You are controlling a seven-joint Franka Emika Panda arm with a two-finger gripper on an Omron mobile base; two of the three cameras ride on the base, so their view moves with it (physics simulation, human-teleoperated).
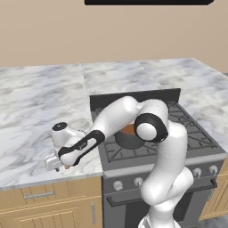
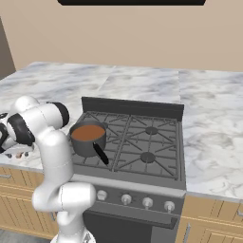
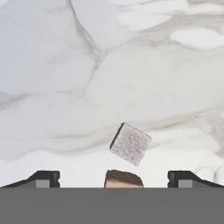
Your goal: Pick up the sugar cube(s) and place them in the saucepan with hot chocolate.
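The wide-open claw (image 3: pixel 113 177) is poised above a brown sugar cube, just short of a pale grey one (turned askew); it could be nudged aside on the marble tabletop (image 3: pixel 65 65).

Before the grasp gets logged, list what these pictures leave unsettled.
- Brown sugar cube: hand view, lower part cut off by the bottom band.
- Third cube: counter by the tool in the left base view, hidden by the arm.
- Saucepan: left base view, mostly behind the arm.
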